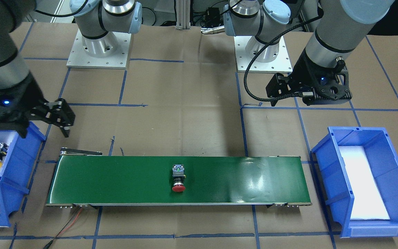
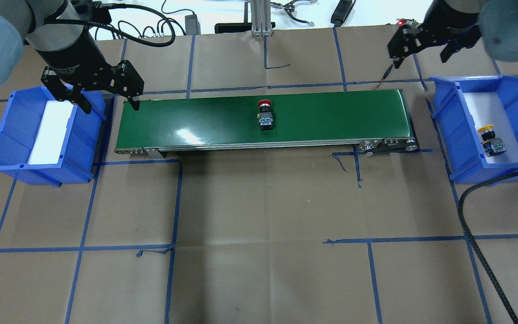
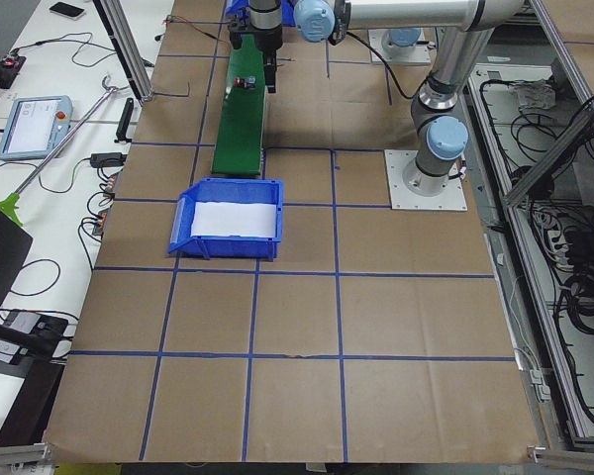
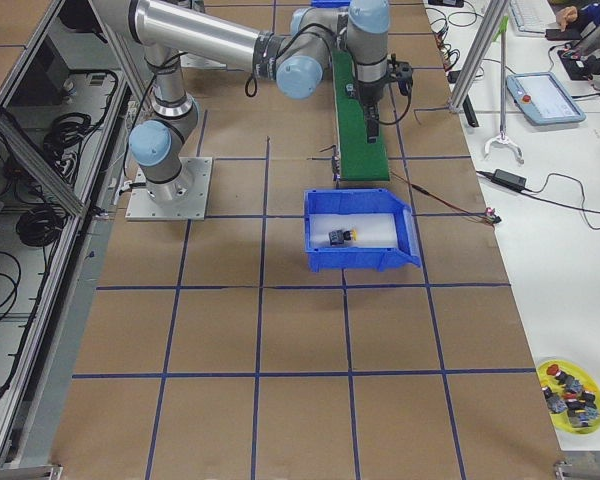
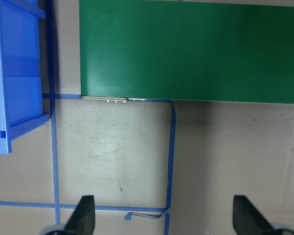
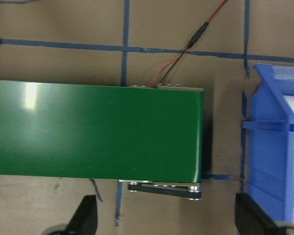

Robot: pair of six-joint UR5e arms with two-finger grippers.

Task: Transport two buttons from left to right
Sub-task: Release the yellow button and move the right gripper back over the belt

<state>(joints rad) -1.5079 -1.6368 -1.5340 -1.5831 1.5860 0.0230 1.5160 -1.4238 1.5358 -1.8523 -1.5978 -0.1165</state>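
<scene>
Paper-covered worktop [image 2: 259, 225]: red button [image 2: 265, 115] lies midway along belt [image 2: 331, 121], yellow button [image 2: 489, 139] already in right bin [image 2: 443, 121]. Left hand [image 2: 110, 107] and right hand [image 2: 421, 57] both spread, empty. Belt motion unclear; right hand should wait at belt end, grip across black body.

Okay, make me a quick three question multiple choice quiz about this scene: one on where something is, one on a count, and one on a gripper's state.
1. Where is the red button?
A) on the green conveyor belt
B) in the left bin
C) in a gripper

2. How many buttons lie in the right blue bin?
A) none
B) one
C) two

3. The left gripper is:
A) shut on a button
B) open, holding nothing
C) out of view

Answers:
1 A, it lies mid-belt in the overhead view.
2 B, only the yellow button is inside.
3 B, its wrist view shows a wide, empty gap.
</scene>
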